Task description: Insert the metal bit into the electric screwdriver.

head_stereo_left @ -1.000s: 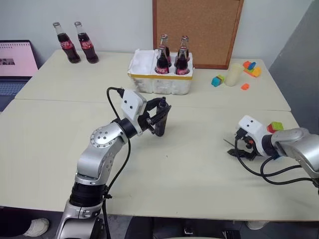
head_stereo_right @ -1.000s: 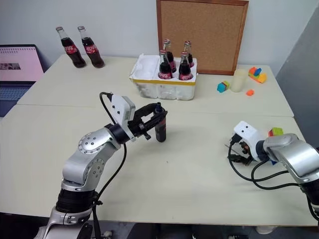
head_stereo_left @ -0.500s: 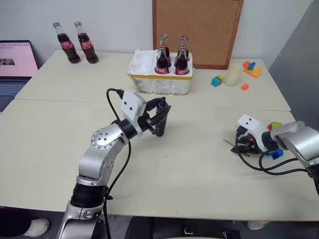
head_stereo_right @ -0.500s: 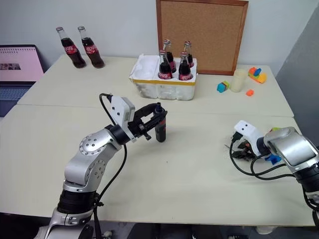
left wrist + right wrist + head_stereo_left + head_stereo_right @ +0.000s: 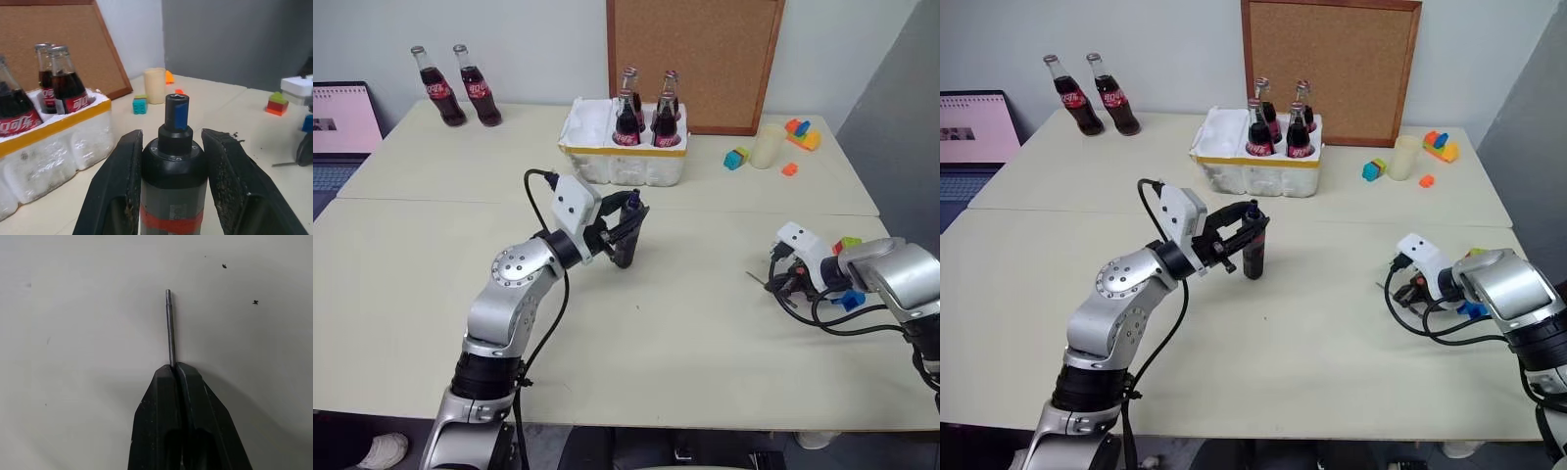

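The right gripper has its two fingers pressed together on the near end of the metal bit, which pokes out straight past the fingertips toward twelve o'clock in the right wrist view, low over the bare table. From the head views, that gripper sits near the table's three o'clock edge, angled down.

The left gripper pinches the electric screwdriver between its fingers, one pad on each side of the black body just above the red band, the socket end up. It is held upright near the table's middle.

At twelve o'clock from it stands a white foam crate with cola bottles; toy blocks lie toward two o'clock.
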